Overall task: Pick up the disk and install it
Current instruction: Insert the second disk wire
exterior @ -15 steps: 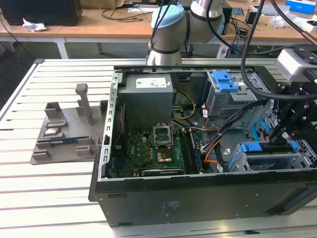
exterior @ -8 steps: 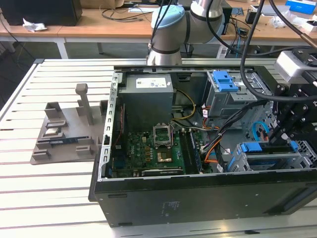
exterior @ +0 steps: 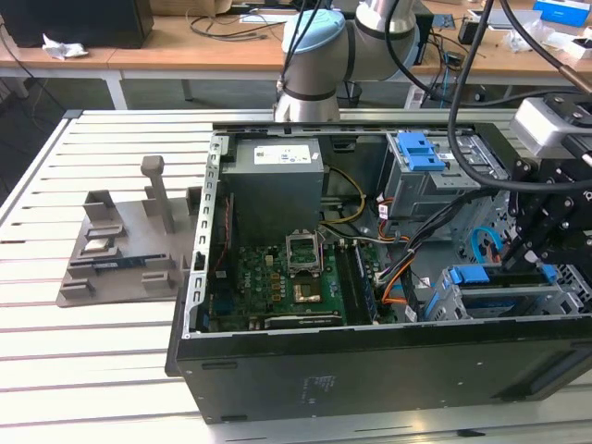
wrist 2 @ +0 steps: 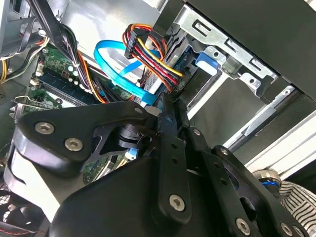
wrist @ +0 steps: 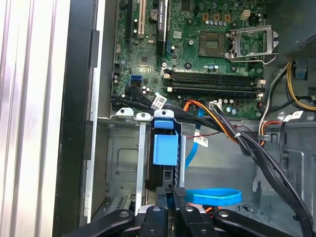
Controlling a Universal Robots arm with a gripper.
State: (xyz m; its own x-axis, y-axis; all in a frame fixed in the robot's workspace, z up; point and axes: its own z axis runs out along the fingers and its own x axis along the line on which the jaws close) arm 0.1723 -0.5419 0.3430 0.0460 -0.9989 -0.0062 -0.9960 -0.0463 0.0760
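The slatted worktop (exterior: 55,351) carries an open computer case (exterior: 370,370) with its green motherboard (exterior: 277,287) exposed. Inside, near the exterior view's right, a metal drive bay (exterior: 518,301) holds the disk (wrist: 163,153), standing on edge in its blue plastic frame, dark body below the blue tab. The bay's walls press close on both sides; black cables (wrist: 247,143) crowd nearby. The gripper (wrist: 176,195) is closed at the disk's edge

The disk (wrist: 164,148) sits edge-on in the metal bay (wrist: 121,163), its label hidden, while the gripper (wrist: 174,197) is cut off by the picture's edge.
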